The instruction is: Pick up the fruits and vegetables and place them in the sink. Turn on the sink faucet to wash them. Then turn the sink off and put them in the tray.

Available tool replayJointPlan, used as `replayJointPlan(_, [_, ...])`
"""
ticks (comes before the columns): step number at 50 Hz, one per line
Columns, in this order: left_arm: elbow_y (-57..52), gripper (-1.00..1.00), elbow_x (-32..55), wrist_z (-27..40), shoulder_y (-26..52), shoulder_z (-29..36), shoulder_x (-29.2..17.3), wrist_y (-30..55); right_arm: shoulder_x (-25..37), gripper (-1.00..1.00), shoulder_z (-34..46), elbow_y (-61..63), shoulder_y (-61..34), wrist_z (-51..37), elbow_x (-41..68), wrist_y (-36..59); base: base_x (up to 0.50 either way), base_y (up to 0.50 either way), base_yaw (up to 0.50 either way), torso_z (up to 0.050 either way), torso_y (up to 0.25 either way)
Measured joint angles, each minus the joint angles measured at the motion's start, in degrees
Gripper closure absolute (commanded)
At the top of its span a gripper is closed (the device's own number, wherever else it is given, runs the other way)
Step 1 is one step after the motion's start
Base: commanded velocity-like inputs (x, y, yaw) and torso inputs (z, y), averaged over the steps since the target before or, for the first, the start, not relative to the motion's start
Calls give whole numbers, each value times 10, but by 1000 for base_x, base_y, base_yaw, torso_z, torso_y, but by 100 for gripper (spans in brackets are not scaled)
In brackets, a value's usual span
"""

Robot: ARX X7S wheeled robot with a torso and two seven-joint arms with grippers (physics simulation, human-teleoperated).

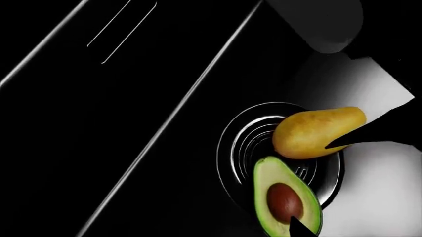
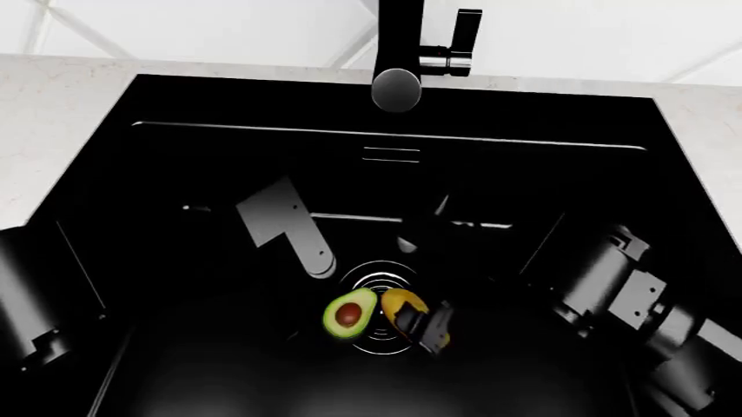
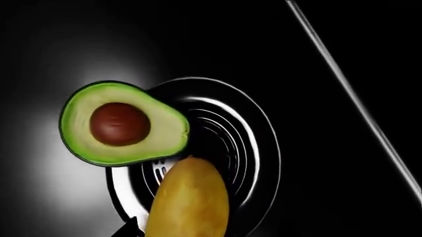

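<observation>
The halved avocado, pit up, and the yellow fruit lie side by side on the round drain at the bottom of the black sink. My right gripper reaches down over the yellow fruit; one fingertip touches its side and the jaws stand around it. My left gripper hovers over the avocado, and one of its dark fingertips shows, close by the avocado, holding nothing. The yellow fruit lies just to the right of the avocado. The tray is out of view.
The black faucet with its side lever stands at the sink's back rim; no water shows. Pale stone counter flanks the sink. Both arms' grey links crowd the basin.
</observation>
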State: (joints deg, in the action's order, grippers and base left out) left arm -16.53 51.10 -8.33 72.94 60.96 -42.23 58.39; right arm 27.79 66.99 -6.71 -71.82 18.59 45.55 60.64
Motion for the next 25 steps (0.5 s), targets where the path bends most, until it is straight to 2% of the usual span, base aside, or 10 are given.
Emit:
replayJointPlan(12, [0,-100,1,0,1,0,-1,-1,-42,-100,30,-93,-9,42,-25,-29,0,0,0,0,0])
replayJointPlan(25, [2,-100,0,-1,3,1,0,-1,-57,-100,45,-126,-3,76,-30,-45,0,0,0,0,0])
